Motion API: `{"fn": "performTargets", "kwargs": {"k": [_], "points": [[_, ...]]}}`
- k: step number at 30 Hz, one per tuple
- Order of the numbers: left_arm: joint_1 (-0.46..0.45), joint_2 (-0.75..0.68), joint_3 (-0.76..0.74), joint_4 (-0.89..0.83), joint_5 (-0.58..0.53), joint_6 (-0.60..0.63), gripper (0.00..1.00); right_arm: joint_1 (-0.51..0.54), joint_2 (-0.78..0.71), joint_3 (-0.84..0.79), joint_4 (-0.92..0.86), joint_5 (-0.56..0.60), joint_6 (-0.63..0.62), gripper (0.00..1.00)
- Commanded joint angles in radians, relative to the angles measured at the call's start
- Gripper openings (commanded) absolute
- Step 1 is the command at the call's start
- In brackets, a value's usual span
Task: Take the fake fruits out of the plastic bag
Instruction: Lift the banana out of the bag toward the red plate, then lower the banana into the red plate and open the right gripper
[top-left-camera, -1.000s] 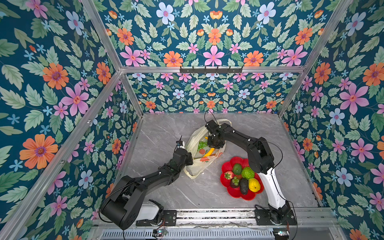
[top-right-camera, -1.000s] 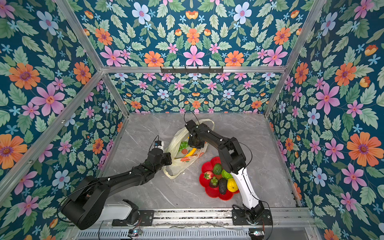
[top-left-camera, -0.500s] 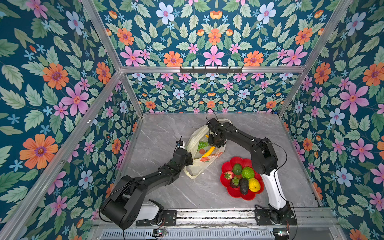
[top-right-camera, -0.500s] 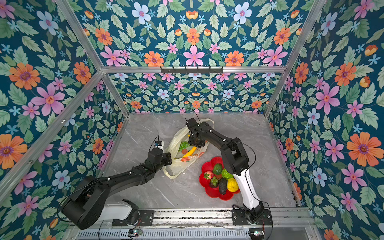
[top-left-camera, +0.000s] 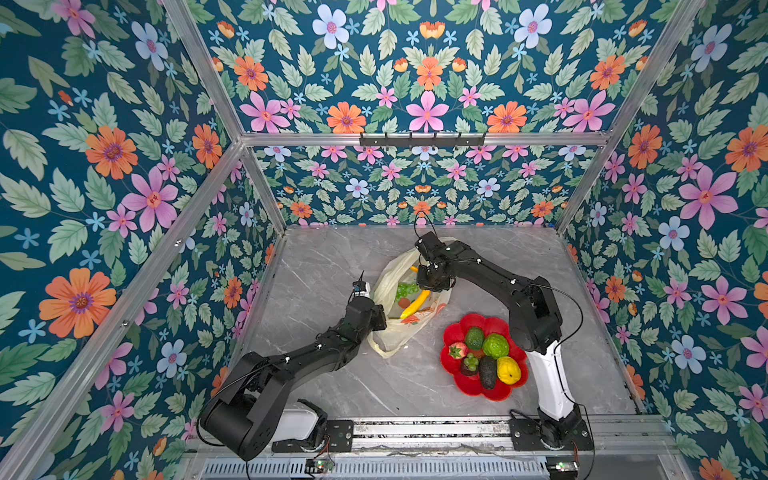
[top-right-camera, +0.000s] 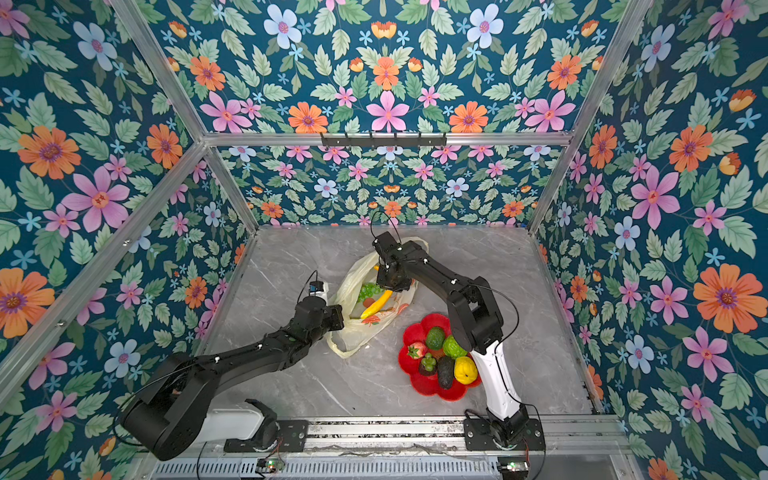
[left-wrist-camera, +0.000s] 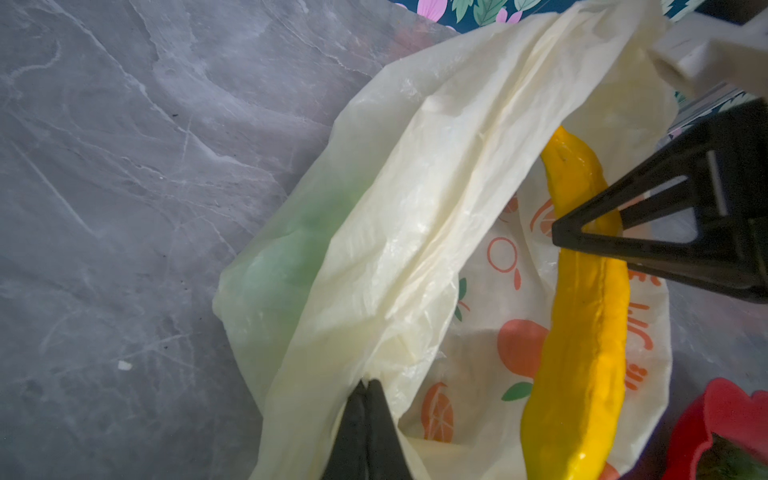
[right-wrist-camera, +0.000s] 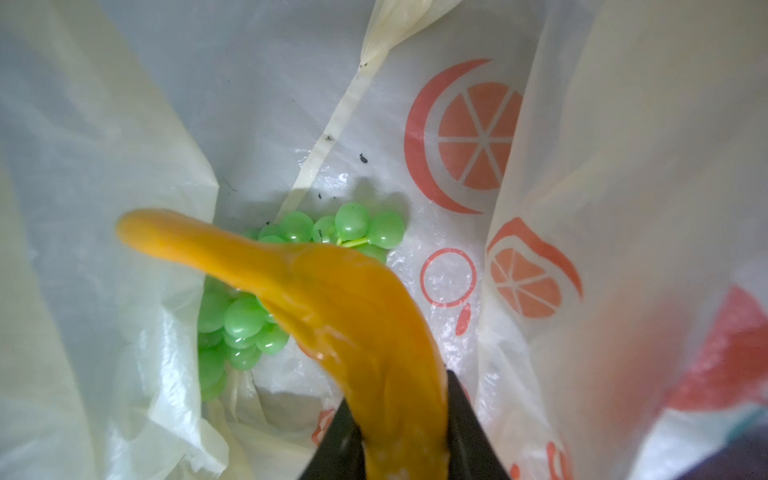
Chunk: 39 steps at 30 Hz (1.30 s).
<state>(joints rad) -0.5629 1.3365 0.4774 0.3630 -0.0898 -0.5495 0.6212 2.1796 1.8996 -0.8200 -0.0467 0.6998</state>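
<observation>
The plastic bag (top-left-camera: 395, 332) (top-right-camera: 353, 332) lies on the table with its mouth open. Inside it are a yellow banana (top-left-camera: 415, 303) (top-right-camera: 376, 304) (left-wrist-camera: 582, 311) (right-wrist-camera: 332, 299) and a green grape bunch (top-left-camera: 405, 289) (top-right-camera: 368, 289) (right-wrist-camera: 245, 324). My right gripper (right-wrist-camera: 399, 390) (top-left-camera: 432, 282) reaches into the mouth and is shut on the middle part of the banana. At the bag's left rim, my left gripper (left-wrist-camera: 368, 384) (top-left-camera: 380, 322) is shut on a fold of the plastic (left-wrist-camera: 374, 270). Other fake fruits lie outside the bag: an avocado (top-left-camera: 474, 337), a bumpy green fruit (top-left-camera: 495, 345), a lemon (top-left-camera: 508, 370) and a strawberry (top-left-camera: 456, 350).
Those fruits sit on a red flower-shaped plate (top-left-camera: 453, 332) (top-right-camera: 415, 386) at the front right, close to the bag and beside the right arm's base. Flowered walls enclose the grey marble table (top-left-camera: 332, 257) on three sides.
The right arm's elbow has shifted slightly toward the front right while its gripper stays on the banana in the bag. The left arm and bag have not moved.
</observation>
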Motion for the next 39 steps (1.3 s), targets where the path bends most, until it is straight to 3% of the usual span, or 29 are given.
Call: {"fn": "performTargets", "kwargs": {"k": [1,15,27,39], "points": [[0.001,-0.001,0.0,0.007,-0.013,0.008,0.0,0.0,-0.042,-0.03,-0.011,-0.022,-0.009,0.26],[0.001,0.008,0.003,0.005,-0.017,0.008,0.0,0.006,-0.272,-0.248,-0.075,-0.066,-0.112,0.26],[0.001,0.012,0.008,0.007,0.008,0.006,0.0,-0.044,-0.506,-0.403,-0.253,0.06,-0.421,0.26],[0.001,-0.011,0.002,-0.006,-0.01,0.017,0.0,-0.137,-0.672,-0.482,-0.252,0.166,-0.673,0.24]]}}
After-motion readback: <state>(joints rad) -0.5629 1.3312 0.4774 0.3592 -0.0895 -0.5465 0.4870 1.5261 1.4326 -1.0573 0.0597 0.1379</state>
